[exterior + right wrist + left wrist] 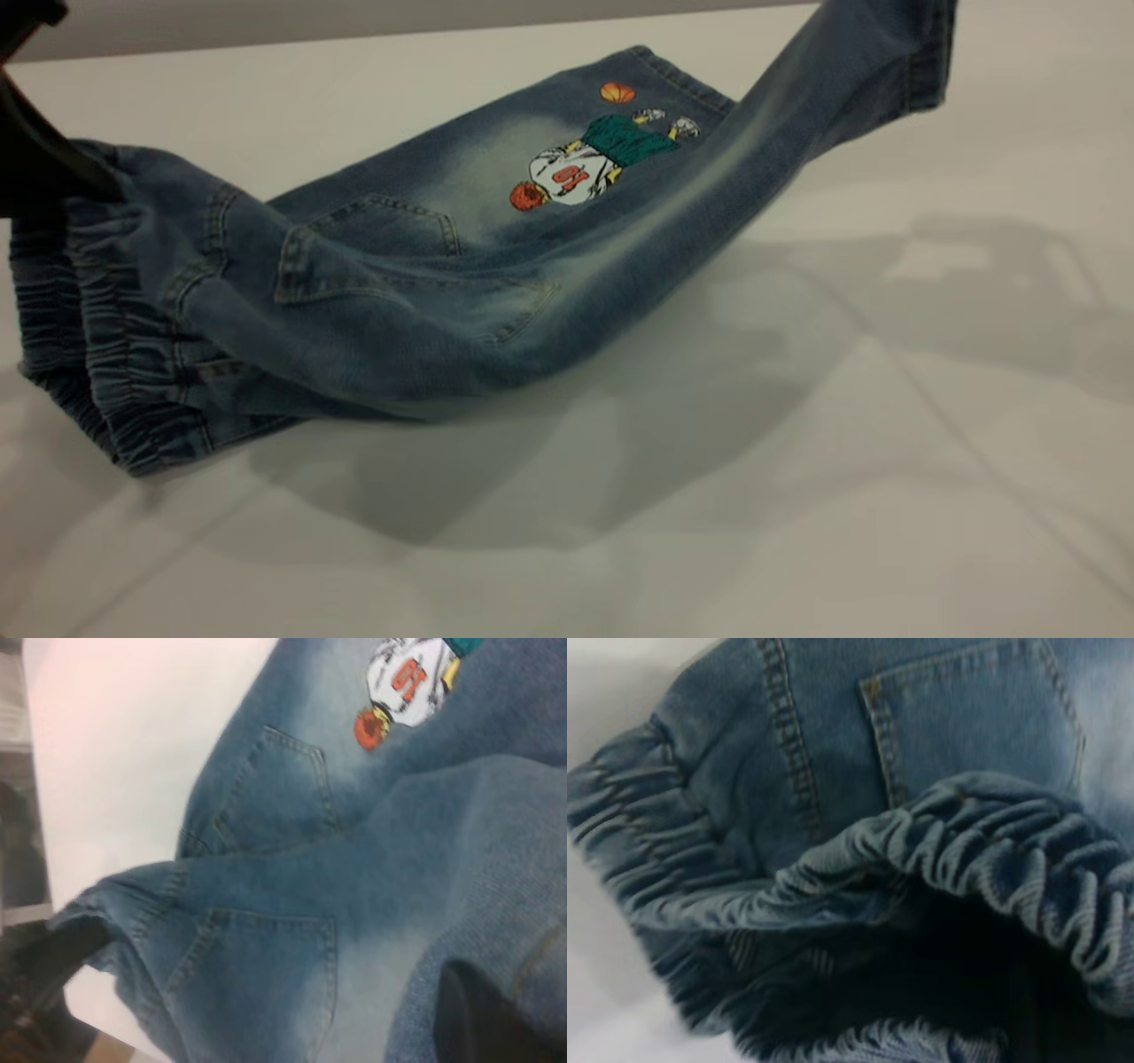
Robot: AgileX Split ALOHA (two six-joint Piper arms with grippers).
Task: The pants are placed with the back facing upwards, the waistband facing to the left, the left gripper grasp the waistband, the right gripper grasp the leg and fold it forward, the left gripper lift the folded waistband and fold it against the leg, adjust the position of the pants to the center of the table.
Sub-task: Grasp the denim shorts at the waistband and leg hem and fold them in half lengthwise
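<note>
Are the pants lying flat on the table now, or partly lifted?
Partly lifted. The leg rises toward the upper right, the waistband is raised at left, and the printed leg rests on the table.

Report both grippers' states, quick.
Left gripper: at the raised waistband of the pants; fingers cannot be told.
Right gripper: against the lifted leg; fingers cannot be told.

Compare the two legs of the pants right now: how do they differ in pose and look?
The leg nearer the camera is lifted off the table, rising toward the exterior view's upper right; the printed leg lies flat on the table. The lifted leg is plain denim; the flat one bears a basketball-player print. The lifted leg's hem hangs in the air; the printed leg's hem rests down. Both are faded blue denim.
</note>
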